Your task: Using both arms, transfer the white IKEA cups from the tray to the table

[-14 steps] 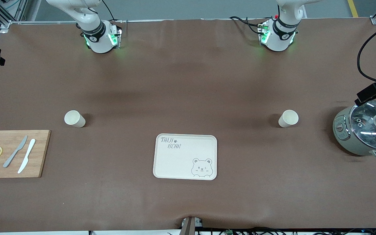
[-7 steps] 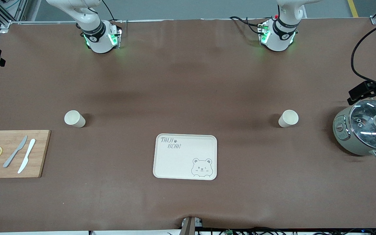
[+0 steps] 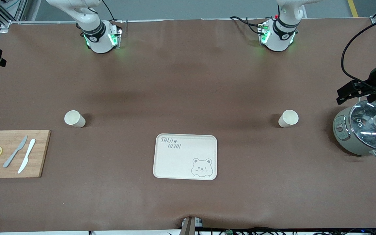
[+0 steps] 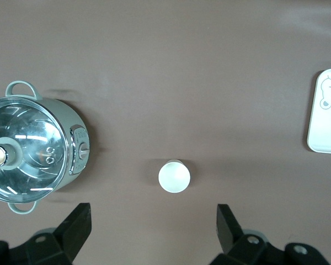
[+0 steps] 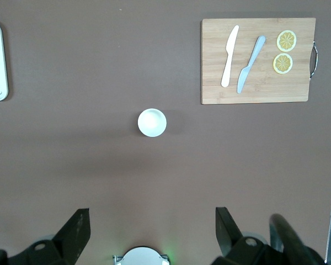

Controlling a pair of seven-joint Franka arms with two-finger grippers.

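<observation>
Two white IKEA cups stand upright on the brown table. One (image 3: 288, 118) is toward the left arm's end; it also shows in the left wrist view (image 4: 174, 176). The other (image 3: 74, 118) is toward the right arm's end; it also shows in the right wrist view (image 5: 152, 122). My left gripper (image 4: 151, 212) is open and empty, high in the air; in the front view its black hand (image 3: 346, 93) shows beside the pot. My right gripper (image 5: 149, 212) is open and empty, high over the table between its base and its cup.
A cream bear-print tray (image 3: 185, 156) lies between the cups, nearer to the front camera. A grey-green pot with a glass lid (image 3: 364, 130) stands at the left arm's end. A wooden board (image 3: 11, 153) with two knives and lemon slices lies at the right arm's end.
My left arm's hand has moved in a little from the table's end, toward its cup. The right arm, both cups and the tray have not moved.
</observation>
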